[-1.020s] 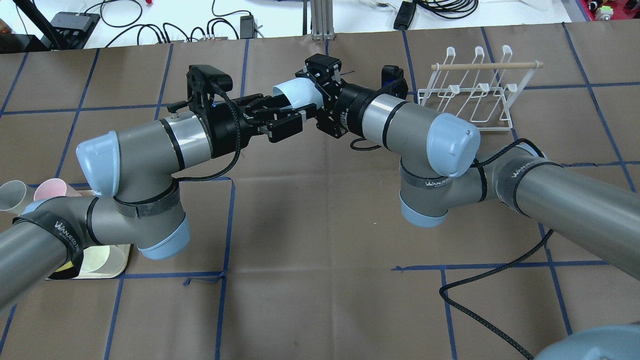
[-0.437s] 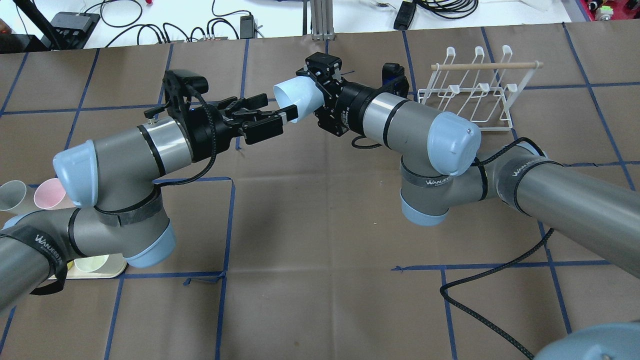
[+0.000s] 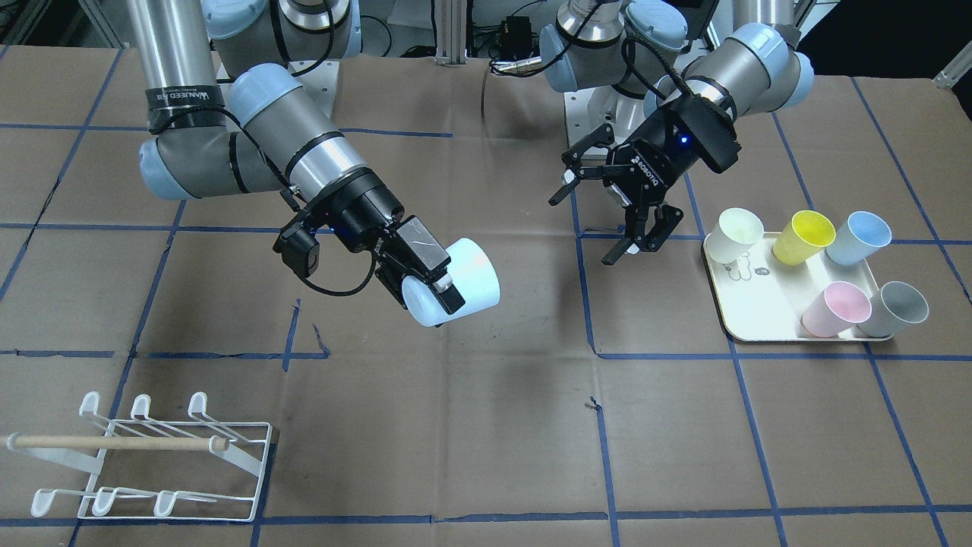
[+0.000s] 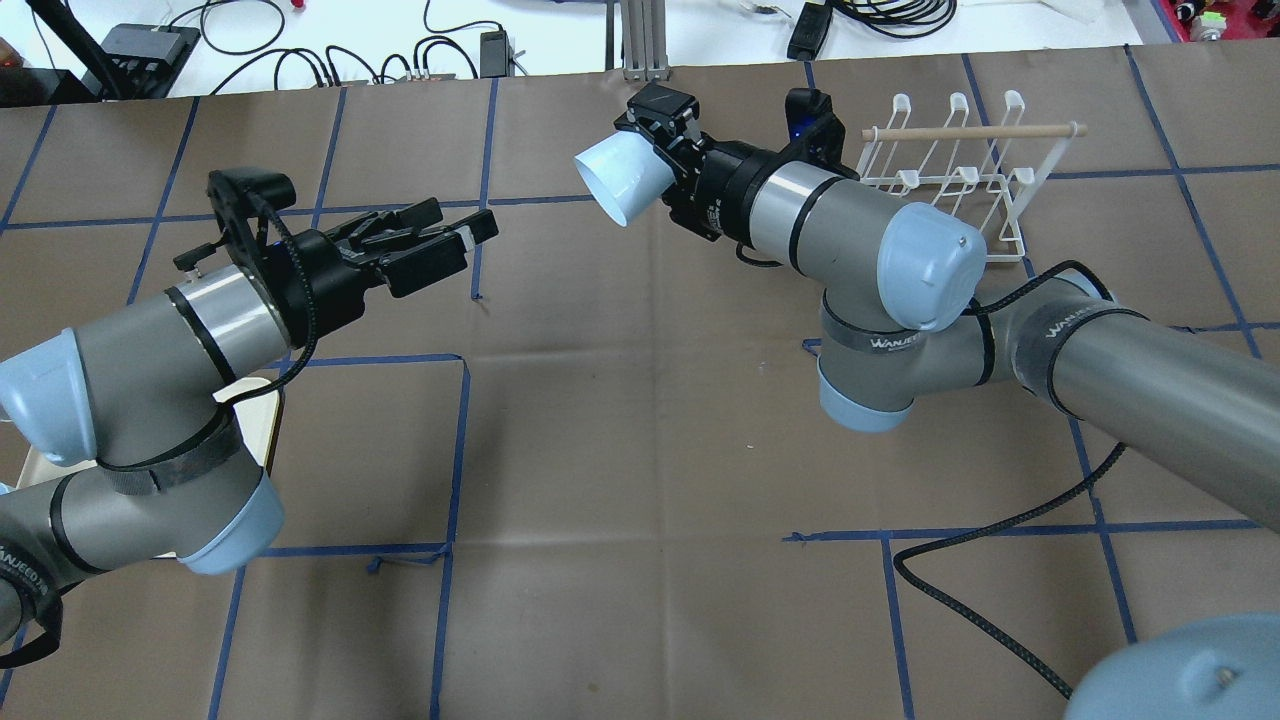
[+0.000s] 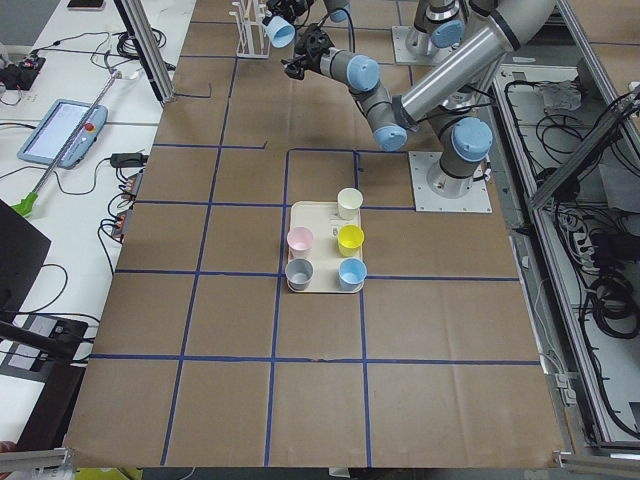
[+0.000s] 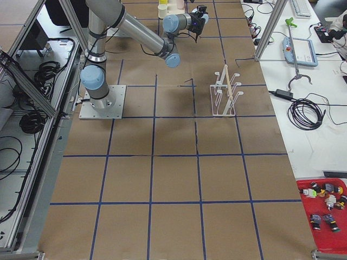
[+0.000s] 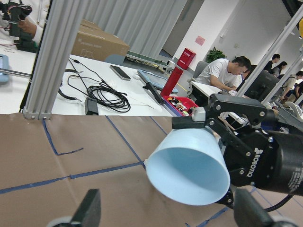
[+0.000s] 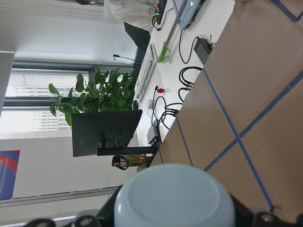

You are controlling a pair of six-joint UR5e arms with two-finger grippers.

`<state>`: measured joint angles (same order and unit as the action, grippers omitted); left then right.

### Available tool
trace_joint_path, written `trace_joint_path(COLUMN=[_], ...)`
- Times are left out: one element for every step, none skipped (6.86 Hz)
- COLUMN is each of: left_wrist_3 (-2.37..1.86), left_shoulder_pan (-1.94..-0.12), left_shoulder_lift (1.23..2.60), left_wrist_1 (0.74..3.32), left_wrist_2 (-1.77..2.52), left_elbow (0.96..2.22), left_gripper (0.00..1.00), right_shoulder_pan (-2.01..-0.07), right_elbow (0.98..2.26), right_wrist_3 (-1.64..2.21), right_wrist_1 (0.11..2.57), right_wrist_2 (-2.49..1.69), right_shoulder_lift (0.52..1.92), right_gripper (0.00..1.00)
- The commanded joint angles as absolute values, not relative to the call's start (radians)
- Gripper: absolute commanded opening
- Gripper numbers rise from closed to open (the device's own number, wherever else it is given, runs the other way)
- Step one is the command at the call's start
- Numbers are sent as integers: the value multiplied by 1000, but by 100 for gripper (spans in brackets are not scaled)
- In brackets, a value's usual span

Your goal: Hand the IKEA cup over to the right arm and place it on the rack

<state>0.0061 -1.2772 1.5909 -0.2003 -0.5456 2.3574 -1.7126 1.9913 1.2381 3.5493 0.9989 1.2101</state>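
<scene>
The brown-papered worktop (image 4: 640, 450) carries the rack (image 4: 950, 190) at its far right and the tray (image 3: 767, 327) at its left. The right arm (image 4: 1100, 370) reaches towards the middle and the left arm (image 4: 130, 340) bends above the tray. The light-blue cup (image 4: 622, 178) is in the air on its side, near the rack. The right gripper (image 4: 660, 150) is clamped on its base end. The left gripper (image 4: 460, 240) is spread apart and holds nothing, well apart from the cup.

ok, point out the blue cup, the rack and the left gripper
blue cup (image 4: 630, 177), overhead view, its visible middle.
rack (image 4: 975, 131), overhead view, on its wooden dowel.
left gripper (image 3: 581, 232), front-facing view, midway between its open fingertips.
</scene>
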Motion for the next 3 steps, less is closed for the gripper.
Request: trace_joint_path(left_wrist_3=[8,8,8], left_shoulder_pan=[-1259,-1264,-1269], left_shoulder_lift=[1624,1621,1624], left_wrist_1=[-146,-44,25], left_wrist_2=[-654,-705,-788], left_elbow=[2315,2272,2251], left_gripper=[99,99,99], right_shoulder_pan=[-1648,-1617,-1599], right_elbow=[1956,1938,1910], right_wrist_3=[867,598,361], right_wrist_1=[3530,3534,3534], right_wrist_2=[1105,1174,1213], right_shoulder_lift=[1210,1207,1192], right_gripper=[20,20,20])
